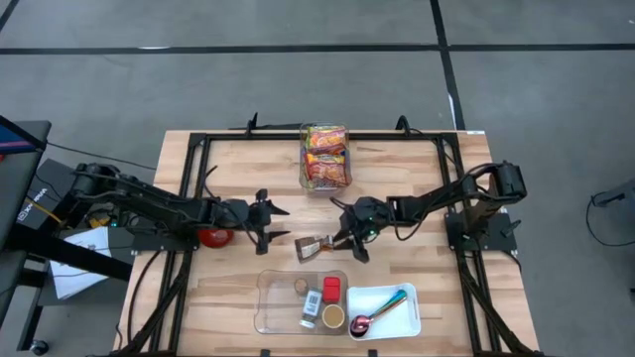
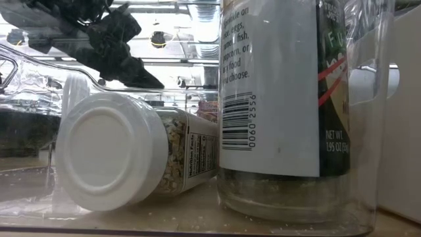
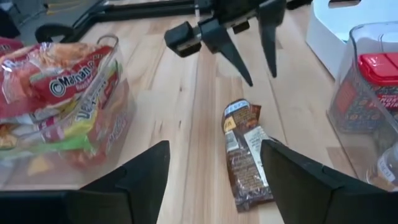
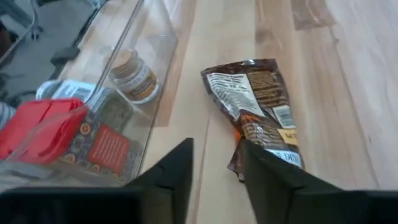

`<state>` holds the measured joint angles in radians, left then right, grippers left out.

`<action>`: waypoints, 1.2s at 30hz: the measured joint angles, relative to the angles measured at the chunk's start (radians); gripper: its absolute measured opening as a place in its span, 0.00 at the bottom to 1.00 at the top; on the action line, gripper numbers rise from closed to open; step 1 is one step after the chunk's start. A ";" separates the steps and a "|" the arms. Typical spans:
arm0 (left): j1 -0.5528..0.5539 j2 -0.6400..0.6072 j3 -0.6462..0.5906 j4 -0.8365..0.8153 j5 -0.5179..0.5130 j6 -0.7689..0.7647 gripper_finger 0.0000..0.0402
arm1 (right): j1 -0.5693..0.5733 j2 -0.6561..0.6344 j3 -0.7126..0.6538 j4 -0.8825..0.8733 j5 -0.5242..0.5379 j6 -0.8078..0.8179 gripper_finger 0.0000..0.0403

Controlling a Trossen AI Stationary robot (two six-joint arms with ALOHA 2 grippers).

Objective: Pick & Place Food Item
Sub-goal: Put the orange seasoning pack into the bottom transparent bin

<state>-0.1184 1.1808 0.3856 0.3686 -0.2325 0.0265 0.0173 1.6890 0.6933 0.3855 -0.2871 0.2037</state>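
At the frame's centre, a brown snack packet [image 1: 312, 247] is seen flat on the table [image 1: 417, 188], flanked by the open, empty left gripper [image 1: 277, 224] and the slightly parted, empty right gripper [image 1: 347, 243].

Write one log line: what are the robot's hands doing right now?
left hand: open, waiting | right hand: open, beside brown snack packet | packet: flat on table, not gripped | clear bin: near

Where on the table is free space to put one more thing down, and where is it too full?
Bare wood lies between the noodle bin and the brown packet, and along the table's front-left corner beside the clear bin. It is crowded at the center, where the left gripper and right gripper flank the packet, and inside the clear bin and white tray.
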 joint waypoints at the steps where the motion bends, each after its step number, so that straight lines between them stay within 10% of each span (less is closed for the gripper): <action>1: 0.000 0.003 0.000 0.007 0.000 0.005 0.62 | 0.004 0.000 0.000 0.000 0.000 -0.020 0.32; 11: 0.000 0.004 0.001 0.025 -0.001 0.018 0.60 | 0.020 0.032 0.026 -0.011 0.079 -0.179 0.53; 36: 0.000 0.004 0.001 0.021 -0.002 0.018 0.59 | 0.020 0.124 0.114 -0.052 0.105 -0.345 0.36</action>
<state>-0.1185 1.1851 0.3866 0.3896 -0.2340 0.0448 0.0376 1.8130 0.8070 0.3330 -0.1816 -0.1413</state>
